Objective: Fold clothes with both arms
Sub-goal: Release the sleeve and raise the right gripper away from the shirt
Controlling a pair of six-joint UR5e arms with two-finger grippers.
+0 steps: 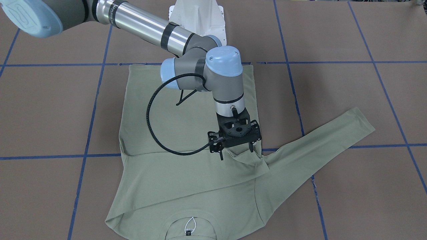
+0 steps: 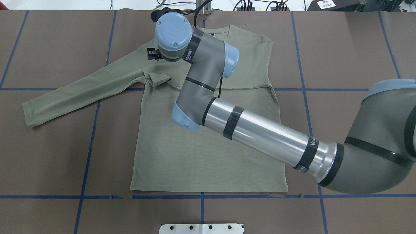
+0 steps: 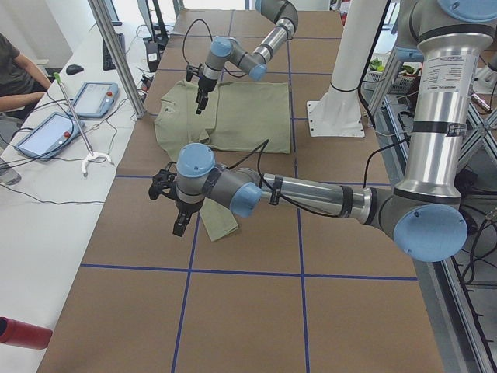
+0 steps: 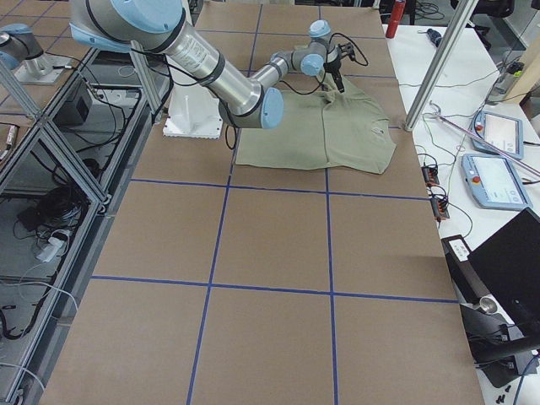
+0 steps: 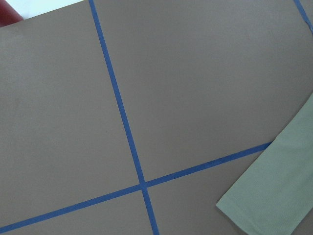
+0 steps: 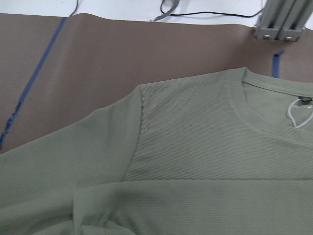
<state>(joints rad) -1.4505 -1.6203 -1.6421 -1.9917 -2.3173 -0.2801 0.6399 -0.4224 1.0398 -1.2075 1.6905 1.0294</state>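
The pale sage-green shirt (image 1: 186,126) lies flat on the brown table, its collar away from the robot (image 2: 201,146). One sleeve (image 2: 81,87) stretches out to the robot's left. The other sleeve is folded across the chest, with its cuff (image 1: 248,161) bunched by the far shoulder. My right gripper (image 1: 236,152) hovers just over that cuff, fingers apart and empty. The right wrist view shows the shoulder and neckline (image 6: 195,147) and no fingers. My left gripper (image 3: 179,226) hangs over bare table beside the stretched sleeve's end (image 5: 279,196). It shows only in the exterior left view, fingers apart and empty.
The white pedestal base (image 2: 201,228) stands at the table's near edge. Blue tape lines (image 1: 96,100) grid the brown surface. A side bench with tablets (image 3: 46,132) and a metal post (image 3: 116,54) runs along the far edge. A red object (image 3: 22,334) lies near that bench.
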